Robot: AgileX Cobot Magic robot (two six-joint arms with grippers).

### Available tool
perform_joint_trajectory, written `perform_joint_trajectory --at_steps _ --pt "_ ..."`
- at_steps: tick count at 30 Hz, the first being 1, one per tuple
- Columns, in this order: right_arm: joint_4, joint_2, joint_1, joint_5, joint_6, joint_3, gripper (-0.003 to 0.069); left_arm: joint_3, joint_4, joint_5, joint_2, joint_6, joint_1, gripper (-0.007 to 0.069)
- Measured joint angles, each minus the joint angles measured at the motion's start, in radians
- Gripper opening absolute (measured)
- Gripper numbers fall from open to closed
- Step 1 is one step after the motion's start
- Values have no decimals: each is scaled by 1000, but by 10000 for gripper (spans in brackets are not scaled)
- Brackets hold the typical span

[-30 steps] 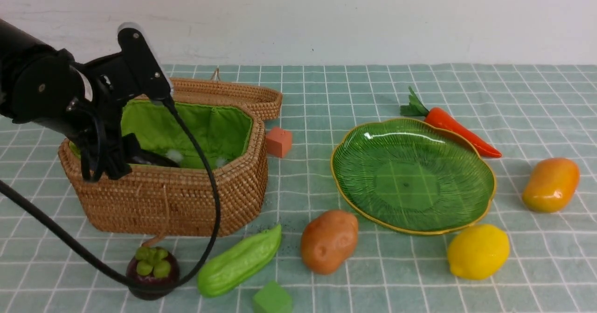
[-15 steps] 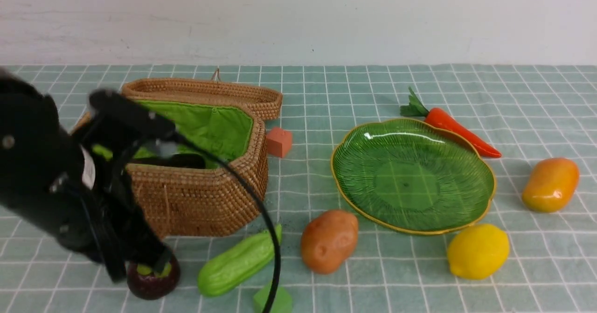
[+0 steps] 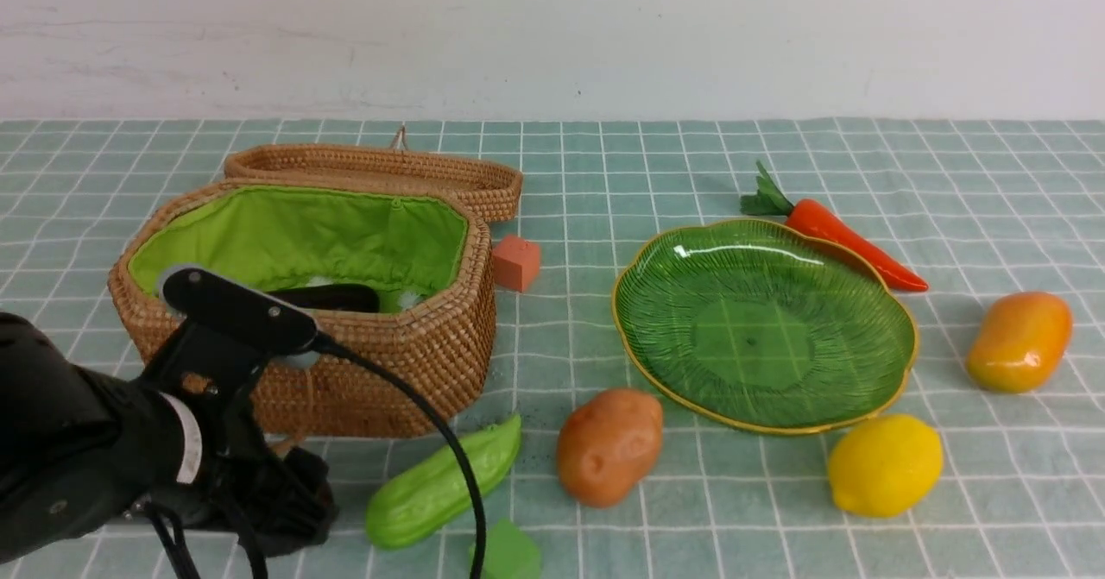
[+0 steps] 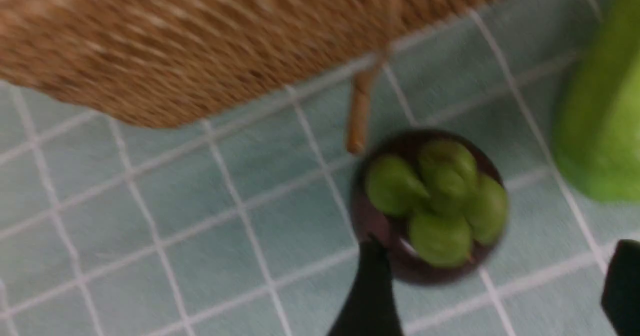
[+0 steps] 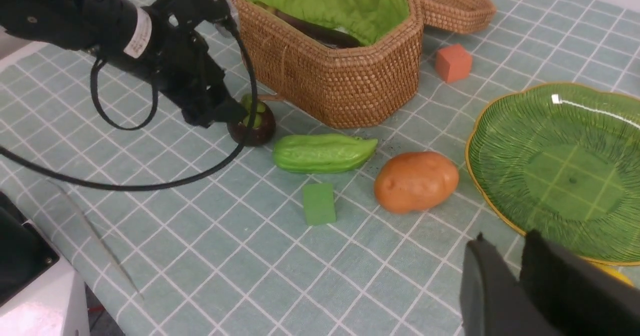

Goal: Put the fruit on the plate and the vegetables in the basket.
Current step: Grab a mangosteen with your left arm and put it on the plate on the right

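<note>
The mangosteen (image 4: 432,206) stands on the cloth before the basket (image 3: 414,355). My left gripper (image 4: 495,286) is open just above it, one finger (image 4: 370,291) at its side. The arm hides it in the front view. The eggplant (image 3: 332,297) lies in the basket. The gourd (image 3: 445,484) and potato (image 3: 609,445) lie in front. The plate (image 3: 764,324) holds nothing. The carrot (image 3: 846,238) lies behind it, the mango (image 3: 1019,342) to its right, the lemon (image 3: 885,465) in front. My right gripper (image 5: 505,248) is partly open and empty near the plate's rim (image 5: 480,125).
An orange-pink cube (image 3: 516,261) sits right of the basket. A green cube (image 3: 505,553) sits at the front edge by the gourd. The basket's lid (image 3: 380,169) lies open behind it. The left arm's cable (image 3: 432,441) hangs beside the gourd.
My left arm came out from over the basket and dropped down in front of it, over the mangosteen. The eggplant stays in the basket.
</note>
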Motion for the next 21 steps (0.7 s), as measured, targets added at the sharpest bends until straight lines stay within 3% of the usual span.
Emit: perform_joint_trajectory --at_steps 4,7,21 --pt "0 0 0 0 0 0 117 0 112 -56 74 -143 0 614" --pt "0 0 0 5 0 0 117 0 151 -88 138 -182 0 605" --pt "0 0 0 65 0 0 118 -10 240 -133 326 -215 0 578"
